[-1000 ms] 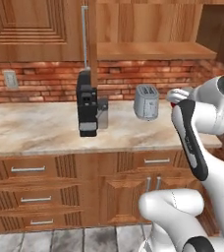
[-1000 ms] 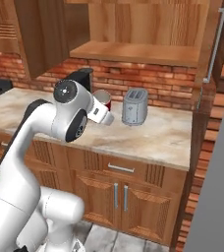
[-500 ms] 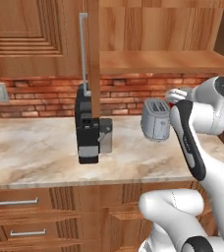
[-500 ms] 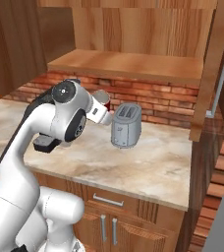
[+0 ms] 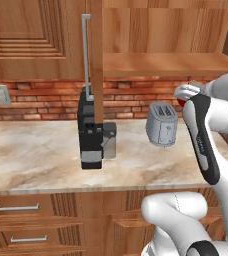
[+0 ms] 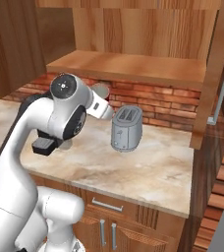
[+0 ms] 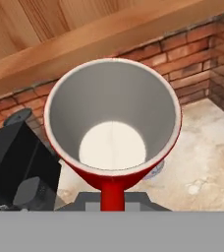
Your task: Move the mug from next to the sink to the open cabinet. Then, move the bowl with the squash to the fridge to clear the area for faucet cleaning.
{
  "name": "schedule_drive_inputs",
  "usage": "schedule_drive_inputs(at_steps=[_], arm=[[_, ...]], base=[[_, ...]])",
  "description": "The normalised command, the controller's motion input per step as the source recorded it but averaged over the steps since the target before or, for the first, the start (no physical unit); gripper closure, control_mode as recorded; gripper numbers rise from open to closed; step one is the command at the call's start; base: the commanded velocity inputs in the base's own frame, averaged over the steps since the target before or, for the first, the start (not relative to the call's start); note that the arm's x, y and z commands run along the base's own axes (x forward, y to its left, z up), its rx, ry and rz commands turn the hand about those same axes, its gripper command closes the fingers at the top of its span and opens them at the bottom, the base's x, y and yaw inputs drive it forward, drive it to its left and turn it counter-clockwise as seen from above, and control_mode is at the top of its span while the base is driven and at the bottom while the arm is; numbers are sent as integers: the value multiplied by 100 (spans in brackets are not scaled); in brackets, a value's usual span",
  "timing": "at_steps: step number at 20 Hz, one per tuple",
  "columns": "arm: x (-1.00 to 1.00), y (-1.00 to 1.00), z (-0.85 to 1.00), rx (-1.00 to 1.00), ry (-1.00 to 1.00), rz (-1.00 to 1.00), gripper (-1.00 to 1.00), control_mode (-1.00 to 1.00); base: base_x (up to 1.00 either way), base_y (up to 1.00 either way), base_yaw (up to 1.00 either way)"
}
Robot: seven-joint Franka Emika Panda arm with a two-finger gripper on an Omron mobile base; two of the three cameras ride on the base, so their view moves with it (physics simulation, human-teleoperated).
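The cabinet (image 5: 166, 62) is above the gripper, its shelf edge crossing the top of the hand view, and its open door (image 5: 97, 65) hangs edge-on well to the left in the left base view, the bar handle (image 5: 85, 52) running down its outer edge. The counter (image 6: 148, 165) lies below the gripper, bare marble stretching ahead to the brick wall and out to the counter's front edge. A coffee machine (image 5: 89, 127) stands below the door, away from the gripper on the left; in the hand view its dark body fills the lower left, just beside the mug. The toaster (image 6: 126, 129) sits near the gripper, slightly below it. The gripper (image 7: 113, 197) pinches the mug (image 7: 113, 115), which is held in the air under the shelf, its open mouth facing the hand camera and its red handle between the fingers.
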Motion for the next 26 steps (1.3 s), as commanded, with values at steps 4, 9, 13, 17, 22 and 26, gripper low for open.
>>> schedule_drive_inputs(at_steps=[4,9,13,17,22,26], arm=[[-11,-13,100,-7,-15,14,100,-100],[7,0,77,-11,-4,12,100,-100],[16,0,28,-14,2,1,100,-100],[11,0,-14,-9,2,-5,100,-100],[35,0,-7,-1,0,-4,100,-100],[79,0,-11,-1,0,-5,100,-100]], base=[[0,0,0],[0,0,0],[0,0,0],[0,0,0],[0,0,0],[0,0,0]])
